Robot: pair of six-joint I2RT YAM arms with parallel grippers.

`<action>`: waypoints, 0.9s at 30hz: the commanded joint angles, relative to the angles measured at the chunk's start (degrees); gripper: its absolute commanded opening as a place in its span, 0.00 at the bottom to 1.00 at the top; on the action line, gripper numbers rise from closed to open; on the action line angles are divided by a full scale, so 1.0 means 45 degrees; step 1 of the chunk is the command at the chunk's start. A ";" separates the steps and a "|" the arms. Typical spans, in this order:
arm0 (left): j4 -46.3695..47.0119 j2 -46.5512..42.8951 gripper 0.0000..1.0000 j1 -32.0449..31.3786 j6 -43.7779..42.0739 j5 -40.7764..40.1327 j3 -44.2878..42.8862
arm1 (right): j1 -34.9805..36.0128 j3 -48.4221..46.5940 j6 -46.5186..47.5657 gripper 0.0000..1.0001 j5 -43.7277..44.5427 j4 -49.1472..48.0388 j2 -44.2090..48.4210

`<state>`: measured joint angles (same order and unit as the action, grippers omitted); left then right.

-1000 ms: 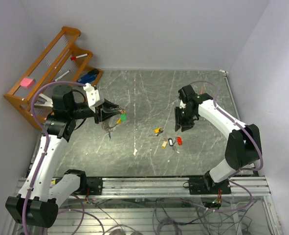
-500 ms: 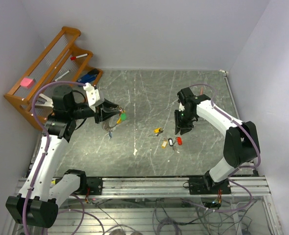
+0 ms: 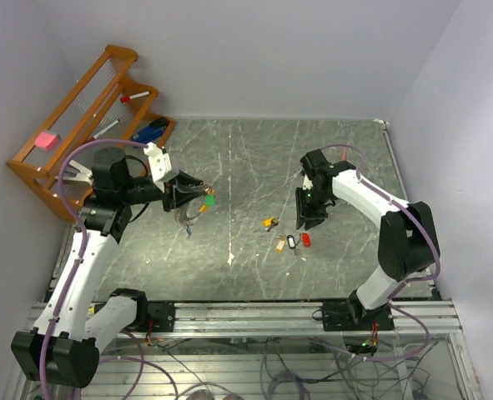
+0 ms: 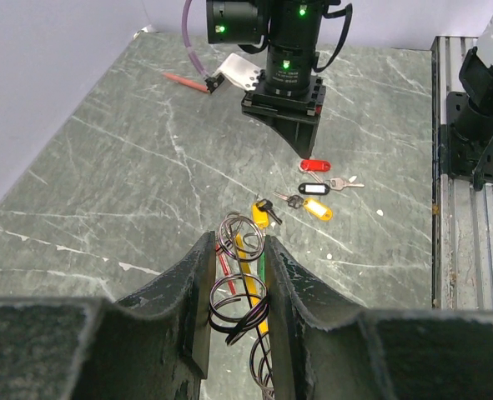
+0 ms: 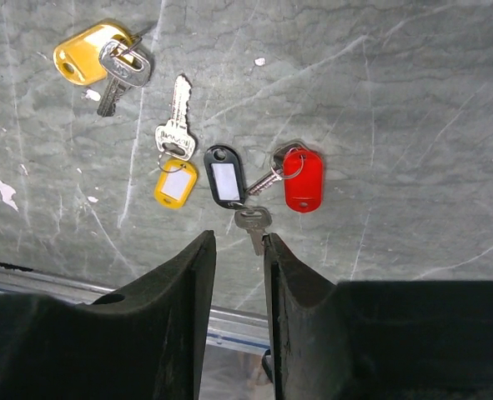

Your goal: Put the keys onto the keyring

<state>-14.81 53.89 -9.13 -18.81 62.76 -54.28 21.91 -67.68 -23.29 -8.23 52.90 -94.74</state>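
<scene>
Your left gripper is clamping the keyring and holding it above the left side of the table, with a green tag showing beside it. Your right gripper is hovering over the keys, its fingers standing narrowly apart and gripping nothing. Four keys are lying loose near mid-table: the red, black and small yellow tags are close together, and a bigger yellow one is lying a little apart.
</scene>
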 commanded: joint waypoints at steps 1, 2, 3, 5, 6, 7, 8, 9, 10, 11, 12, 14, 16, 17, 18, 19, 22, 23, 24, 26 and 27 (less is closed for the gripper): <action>0.0698 -0.0043 0.07 -0.0062 -0.0021 0.0157 -0.0087 | -0.0050 -0.0058 0.0102 0.29 -0.0188 -0.0388 -0.0356; 0.0696 -0.0015 0.07 -0.0072 -0.0022 0.0150 -0.0103 | -0.0046 -0.0087 0.0083 0.29 -0.0218 -0.0475 -0.0412; 0.0698 -0.0004 0.07 -0.0068 -0.0020 0.0166 -0.0110 | -0.0045 -0.0152 0.0076 0.29 -0.0222 -0.0559 -0.0456; 0.0707 -0.0002 0.07 -0.0081 -0.0024 0.0173 -0.0088 | -0.0045 -0.0328 0.0074 0.28 -0.0223 -0.0634 -0.0596; 0.0678 0.0012 0.07 -0.0082 -0.0037 0.0174 -0.0067 | -0.0045 -0.0438 0.0121 0.28 -0.0222 -0.0642 -0.0679; 0.0632 0.0004 0.07 -0.0082 -0.0078 0.0178 -0.0059 | -0.0045 -0.0518 0.0159 0.28 -0.0222 -0.0646 -0.0787; 0.0609 0.0015 0.07 -0.0082 -0.0098 0.0170 -0.0048 | -0.0045 -0.0596 0.0180 0.28 -0.0222 -0.0668 -0.0888; 0.0585 0.0012 0.07 -0.0082 -0.0128 0.0159 -0.0032 | -0.0045 -0.0677 0.0208 0.28 -0.0229 -0.0685 -0.0984; 0.0570 0.0011 0.07 -0.0082 -0.0170 0.0150 -0.0016 | -0.0030 -0.0750 0.0245 0.28 -0.0223 -0.0724 -0.1074; 0.0575 0.0016 0.07 -0.0082 -0.0180 0.0147 0.0008 | -0.0026 -0.0821 0.0269 0.28 -0.0262 -0.0754 -0.1193; 0.0605 0.0027 0.07 -0.0082 -0.0172 0.0141 0.0004 | -0.0026 -0.0888 0.0290 0.28 -0.0308 -0.0786 -0.1327; 0.0616 0.0072 0.07 -0.0082 -0.0160 0.0145 0.0006 | -0.0025 -0.1033 0.0353 0.27 -0.0367 -0.0828 -0.1588; 0.0628 0.0122 0.07 -0.0080 -0.0189 0.0143 0.0022 | -0.0008 -0.1133 0.0370 0.27 -0.0412 -0.0874 -0.1772; 0.0651 0.0133 0.07 -0.0072 -0.0204 0.0150 0.0035 | 0.0002 -0.1197 0.0370 0.27 -0.0424 -0.0936 -0.1827; 0.0667 0.0158 0.07 -0.0080 -0.0222 0.0149 0.0051 | 0.0012 -0.1235 0.0366 0.27 -0.0445 -0.0970 -0.1900; 0.0690 0.0186 0.07 -0.0081 -0.0223 0.0142 0.0053 | 0.0030 -0.1279 0.0346 0.27 -0.0484 -0.1033 -0.1958; 0.0659 0.0237 0.07 -0.0082 -0.0294 0.0139 0.0047 | 0.0115 -0.1445 0.0354 0.27 -0.0513 -0.1139 -0.2178; 0.0640 0.0240 0.07 -0.0082 -0.0318 0.0126 0.0034 | 0.0156 -0.1518 0.0351 0.27 -0.0517 -0.1179 -0.2244; 0.0633 0.0250 0.07 -0.0082 -0.0328 0.0119 0.0032 | 0.0212 -0.1598 0.0388 0.27 -0.0535 -0.1199 -0.2311; 0.0534 0.0250 0.07 -0.0082 -0.0404 0.0123 0.0003 | 0.0316 -0.1754 0.0424 0.27 -0.0549 -0.1283 -0.2467; 0.0449 0.0232 0.07 -0.0079 -0.0436 0.0104 0.0001 | 0.0366 -0.1842 0.0451 0.27 -0.0588 -0.1230 -0.2569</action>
<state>-14.44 55.11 -9.13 -19.18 62.76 -54.24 22.65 -73.54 -21.98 -10.13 48.53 -104.79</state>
